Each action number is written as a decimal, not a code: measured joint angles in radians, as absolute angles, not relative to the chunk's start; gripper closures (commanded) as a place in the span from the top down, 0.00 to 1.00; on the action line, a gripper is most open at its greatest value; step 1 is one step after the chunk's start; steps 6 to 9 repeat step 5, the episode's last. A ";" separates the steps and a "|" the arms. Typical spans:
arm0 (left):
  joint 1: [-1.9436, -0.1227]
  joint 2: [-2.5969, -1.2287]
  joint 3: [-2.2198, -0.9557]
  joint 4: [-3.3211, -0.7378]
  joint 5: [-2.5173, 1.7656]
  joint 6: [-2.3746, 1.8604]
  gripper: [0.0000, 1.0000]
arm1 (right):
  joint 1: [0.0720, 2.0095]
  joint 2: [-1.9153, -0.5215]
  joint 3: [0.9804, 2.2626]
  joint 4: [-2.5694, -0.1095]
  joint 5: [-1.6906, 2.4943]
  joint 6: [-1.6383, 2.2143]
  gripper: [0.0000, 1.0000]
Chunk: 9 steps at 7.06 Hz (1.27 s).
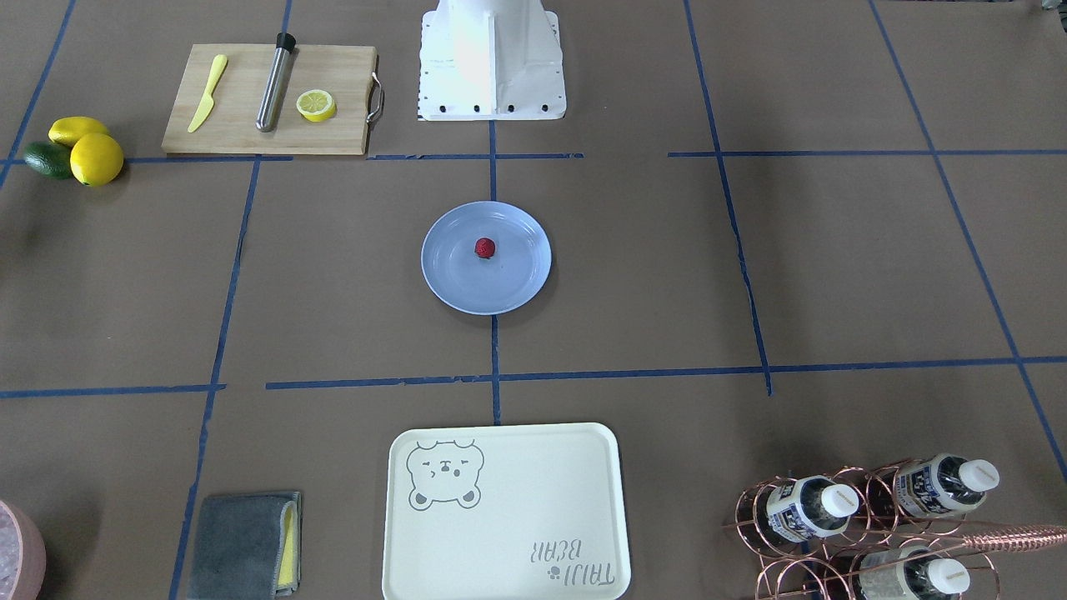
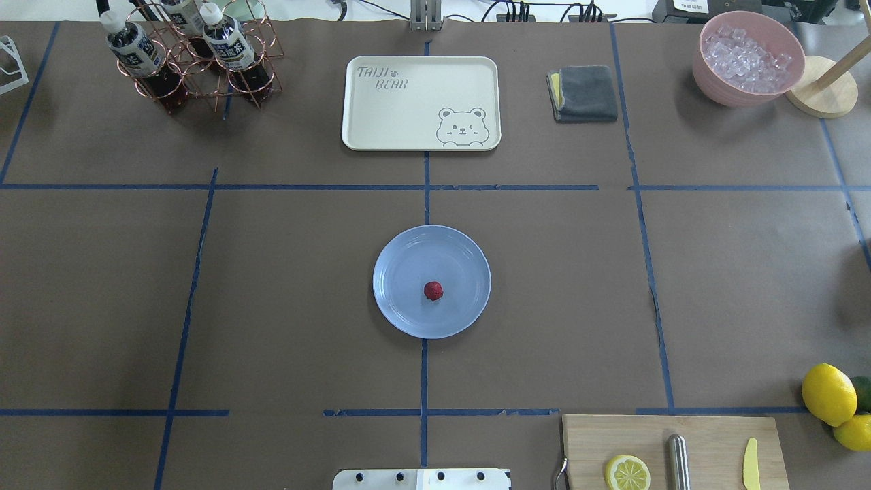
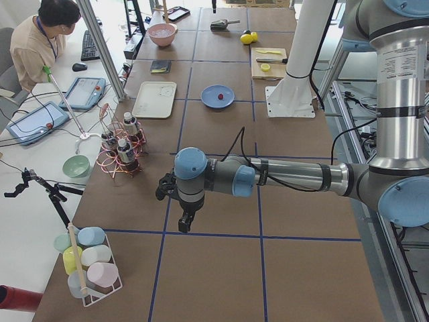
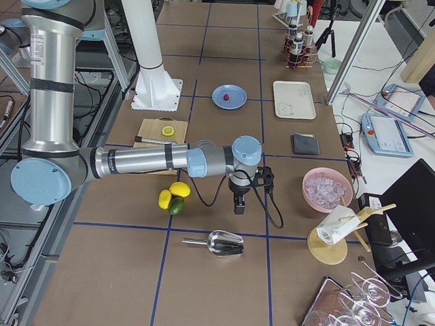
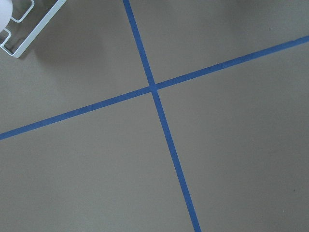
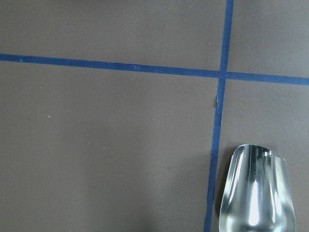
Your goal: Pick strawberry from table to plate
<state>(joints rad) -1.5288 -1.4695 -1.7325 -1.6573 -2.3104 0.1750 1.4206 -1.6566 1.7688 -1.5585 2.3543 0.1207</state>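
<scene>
The small dark-red strawberry (image 1: pixel 485 247) (image 2: pixel 433 291) lies inside the pale blue plate (image 1: pixel 454 287) (image 2: pixel 401 309) at the middle of the brown table (image 2: pixel 286 286). Both arms are far from the plate, one out toward each end of the table. The left gripper (image 3: pixel 182 223) hangs over bare table near a tape crossing. The right gripper (image 4: pixel 238 205) hangs beside the lemons. Each shows only in a side view; the left one is open, but I cannot tell whether the right one is open or shut. No fingers appear in either wrist view.
A cream bear tray (image 2: pixel 420 102) lies beyond the plate, with a bottle rack (image 2: pixel 194 54), a grey cloth (image 2: pixel 585 93) and an ice bowl (image 2: pixel 747 58). A cutting board (image 2: pixel 670 452) holds a lemon half. Lemons (image 2: pixel 828 393) and a metal scoop (image 6: pixel 256 193) lie near the right arm.
</scene>
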 measured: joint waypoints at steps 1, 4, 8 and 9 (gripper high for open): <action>-1.528 -1.474 -1.732 -1.657 -2.310 0.175 1.00 | 1.420 -1.651 1.766 -1.559 2.355 0.123 1.00; -1.530 -1.479 -1.736 -1.598 -2.362 0.176 1.00 | 1.419 -1.603 1.773 -1.567 2.371 0.151 1.00; -1.530 -1.488 -1.740 -1.576 -2.379 0.178 1.00 | 1.419 -1.595 1.774 -1.571 2.381 0.157 1.00; -1.530 -1.488 -1.740 -1.576 -2.379 0.178 1.00 | 1.419 -1.595 1.774 -1.571 2.381 0.157 1.00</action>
